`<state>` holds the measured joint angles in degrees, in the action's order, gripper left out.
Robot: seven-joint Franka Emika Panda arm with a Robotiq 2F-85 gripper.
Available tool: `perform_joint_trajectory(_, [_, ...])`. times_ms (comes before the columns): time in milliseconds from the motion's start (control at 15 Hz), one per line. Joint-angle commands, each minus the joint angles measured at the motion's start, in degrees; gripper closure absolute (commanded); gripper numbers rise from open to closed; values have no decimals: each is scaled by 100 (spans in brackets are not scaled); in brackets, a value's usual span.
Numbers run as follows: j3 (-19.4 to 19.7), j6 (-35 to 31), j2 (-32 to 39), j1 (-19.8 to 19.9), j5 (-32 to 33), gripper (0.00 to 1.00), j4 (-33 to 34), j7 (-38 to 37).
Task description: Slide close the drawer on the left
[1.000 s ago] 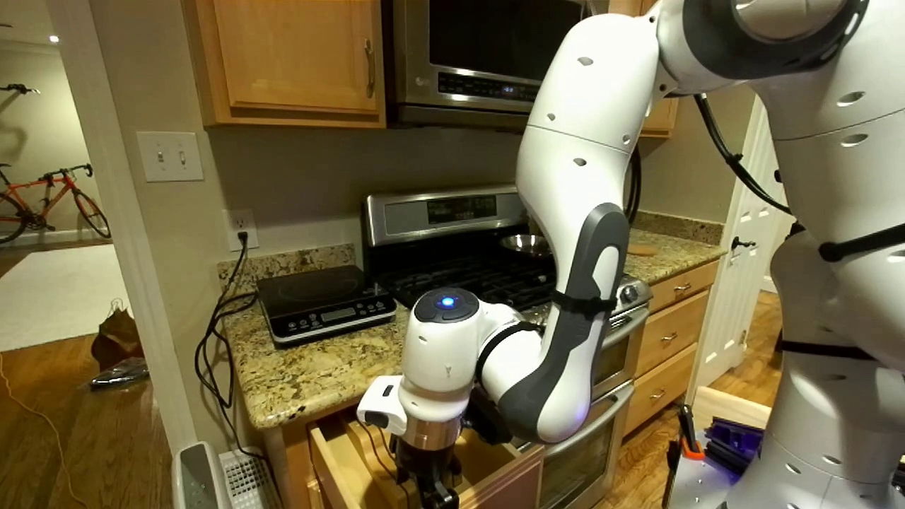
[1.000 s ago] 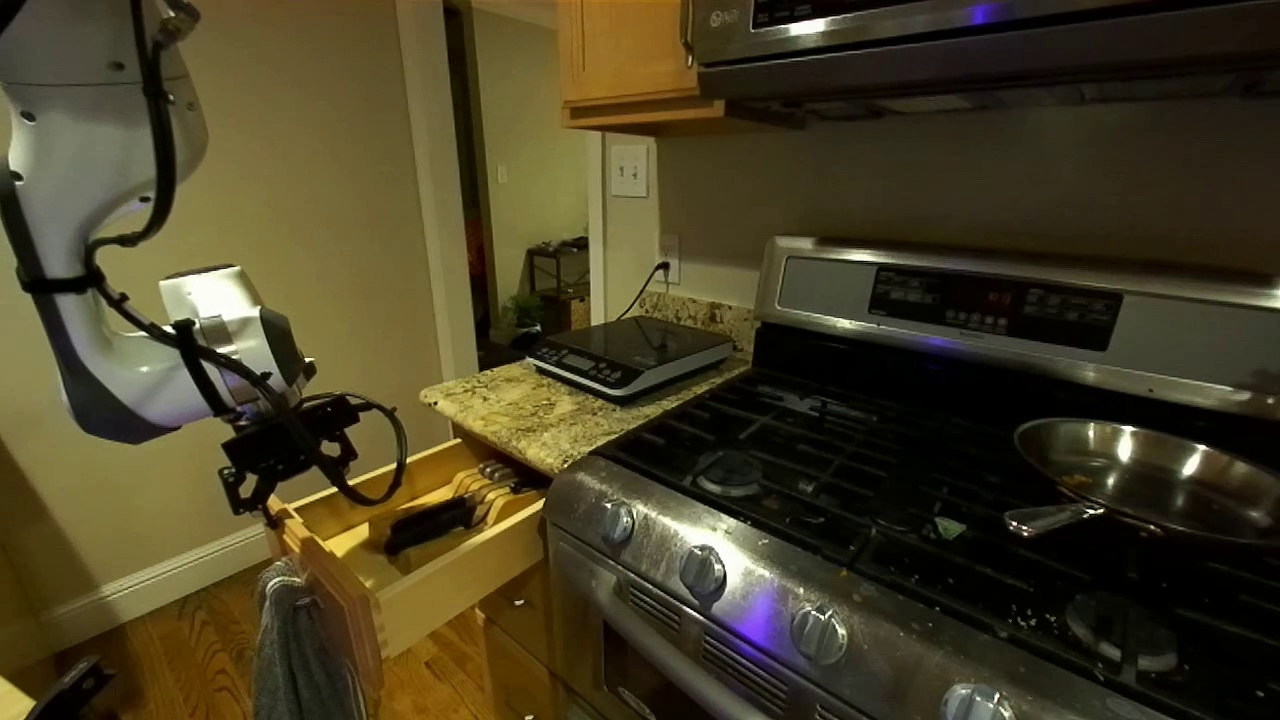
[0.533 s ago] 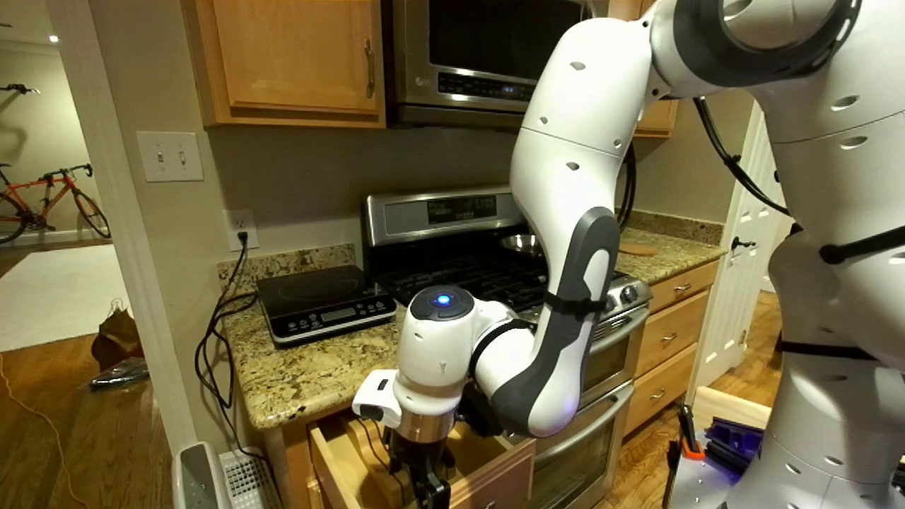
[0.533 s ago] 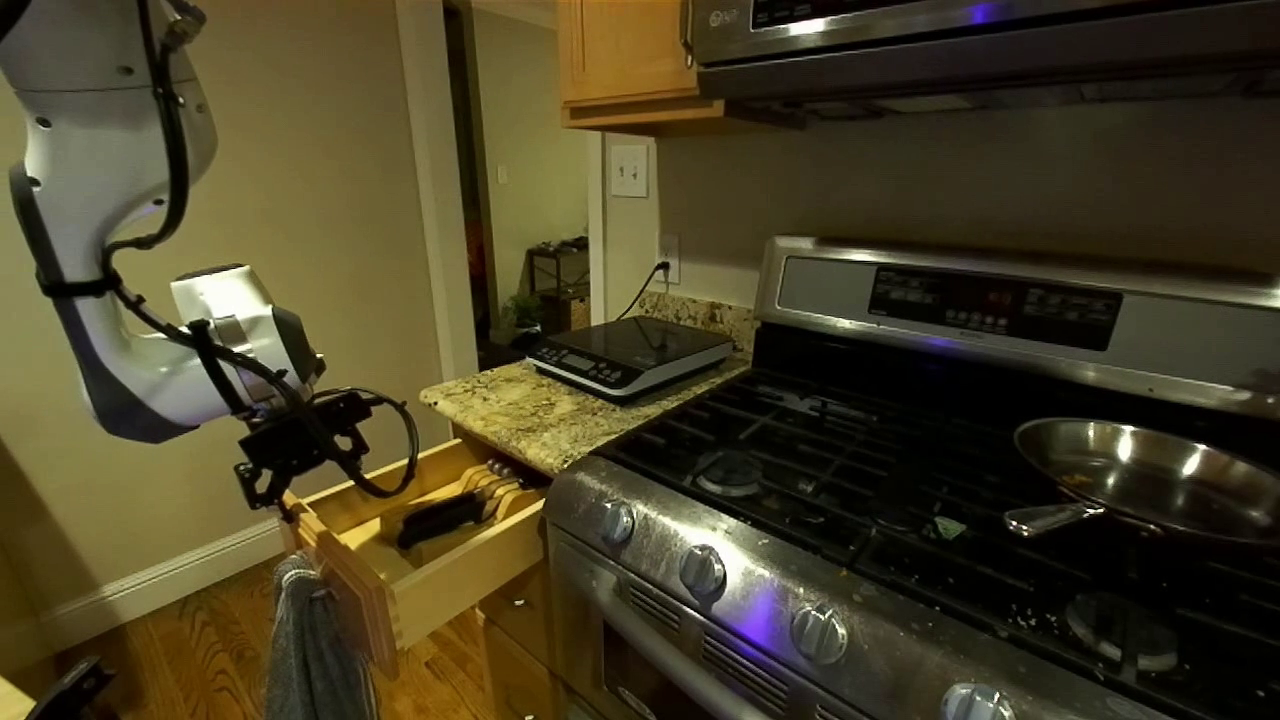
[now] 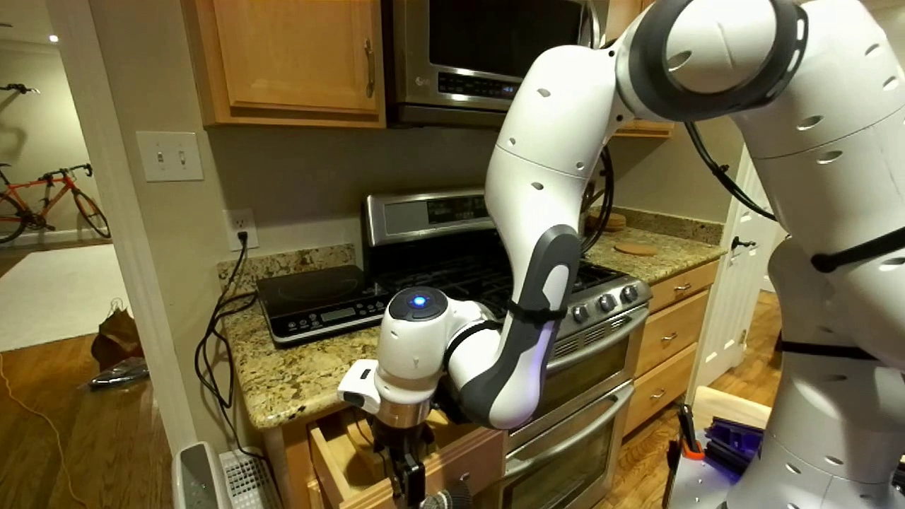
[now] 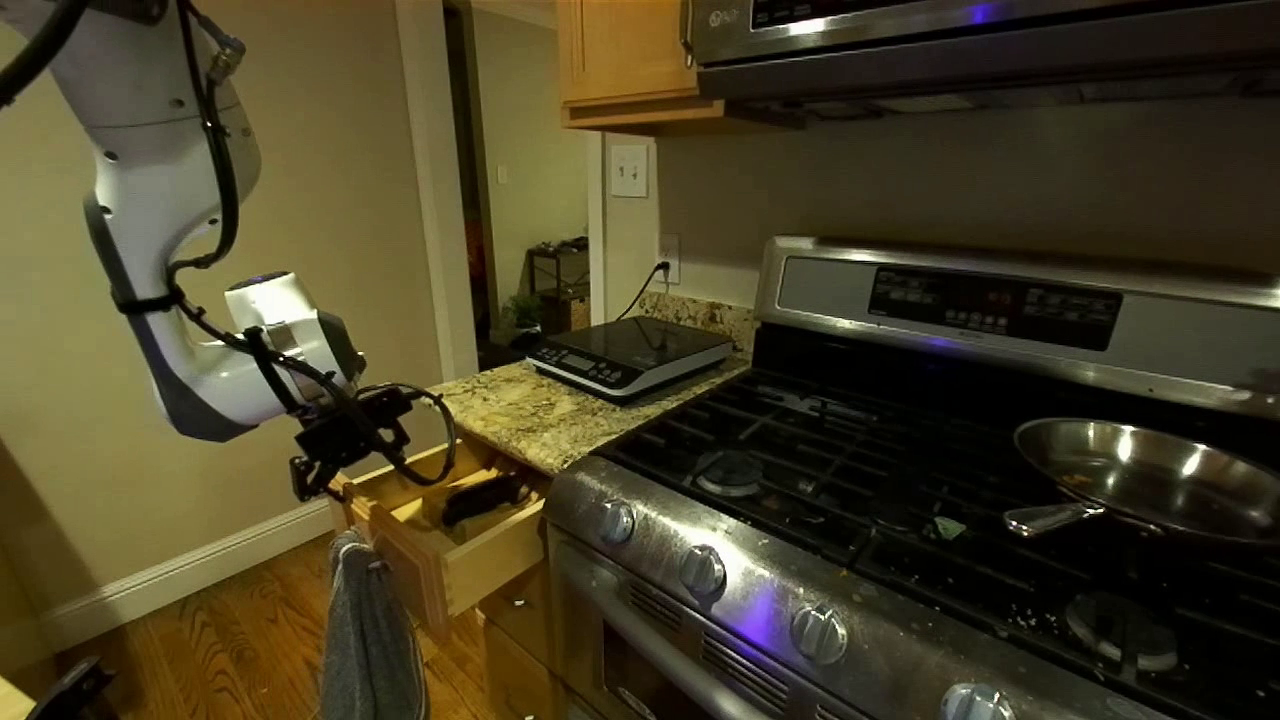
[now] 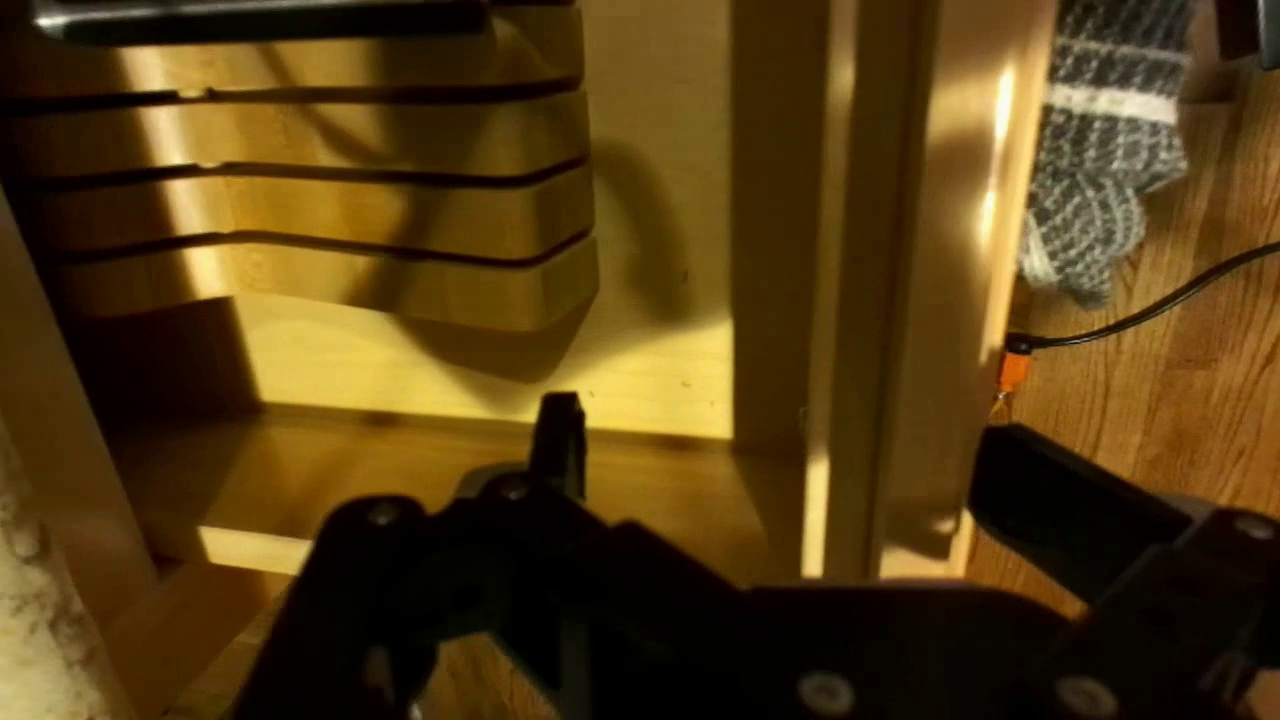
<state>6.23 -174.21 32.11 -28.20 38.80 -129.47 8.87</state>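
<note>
The white robot arm (image 5: pixel 544 141) comes down over the drawer (image 6: pixel 495 565), its wrist above the drawer's front panel (image 7: pixel 940 300) in both exterior views. The steel stove (image 6: pixel 860 490) stands right beside the drawer, and a granite countertop (image 6: pixel 535 410) lies above the drawer's rear part. The drawer itself, built of pale wood, is part-way out, its inside exposed. A black portable cooktop (image 6: pixel 640 355) sits higher than the drawer and set back from it, on the countertop. A grey towel (image 6: pixel 370 620) hangs down the outer side of the drawer. A steel pan (image 6: pixel 1160 475) rests on the stove, well apart from the drawer. A slotted wooden block (image 7: pixel 400 210) lies inside the drawer, along with a long dark object (image 7: pixel 260 22).

The gripper (image 7: pixel 779 425) straddles the drawer's front panel: its fingers (image 7: pixel 1060 505) are spread wide, one on the drawer's inner side and one past its outer face. Whether either touches the wood cannot be told. A small orange piece (image 7: pixel 1013 368) on a black cable (image 7: pixel 1160 308) shows just past the drawer's front in the wrist view.
</note>
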Motion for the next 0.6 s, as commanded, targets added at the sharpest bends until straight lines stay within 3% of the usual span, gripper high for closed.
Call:
perform_joint_trajectory(0, [247,18,343,-16,122,0,513,114])
perform_joint_trajectory(200, [451,20,359,-144,166,0,692,54])
perform_joint_trajectory(533, [877,23,-393,-746,600,0,209,-59])
